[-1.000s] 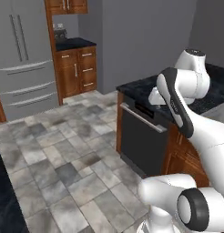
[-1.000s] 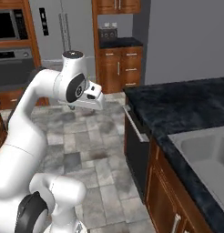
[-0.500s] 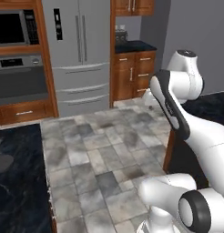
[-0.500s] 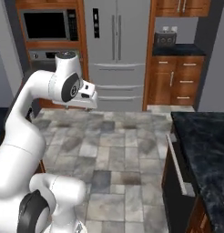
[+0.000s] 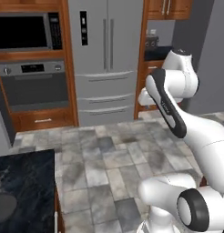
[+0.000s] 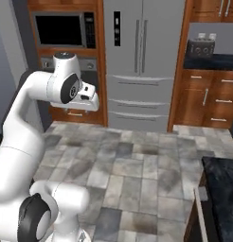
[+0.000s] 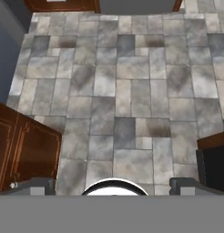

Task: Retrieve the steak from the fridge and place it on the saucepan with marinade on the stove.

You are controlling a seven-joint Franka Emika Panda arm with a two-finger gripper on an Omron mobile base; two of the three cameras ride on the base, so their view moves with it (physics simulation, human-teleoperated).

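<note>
The fridge (image 5: pixel 107 59) stands straight ahead across the tiled floor, tall and grey, with both doors and its lower drawers shut; it also fills the middle of the right base view (image 6: pixel 142 61). The steak is hidden. The saucepan and the stove are out of view. My gripper (image 7: pixel 112 185) hangs high over the floor, pointing down at the tiles, well short of the fridge. Its fingertips (image 7: pixel 34 184) stand wide apart with nothing between them, so it is open. The hand (image 6: pixel 89 99) shows at the end of the folded white arm.
A black wall oven (image 5: pixel 34 86) and microwave (image 5: pixel 22 32) sit in wooden cabinetry left of the fridge. A toaster (image 6: pixel 201 45) stands on the counter to its right. Dark counter edges flank me (image 5: pixel 22 182) (image 6: pixel 222 198). Grey tiled floor (image 5: pixel 114 154) lies open between.
The whole picture has swung: the base has turned, so the fridge now sits centred and larger in both base views. The arm keeps its folded pose and the gripper stays open.
</note>
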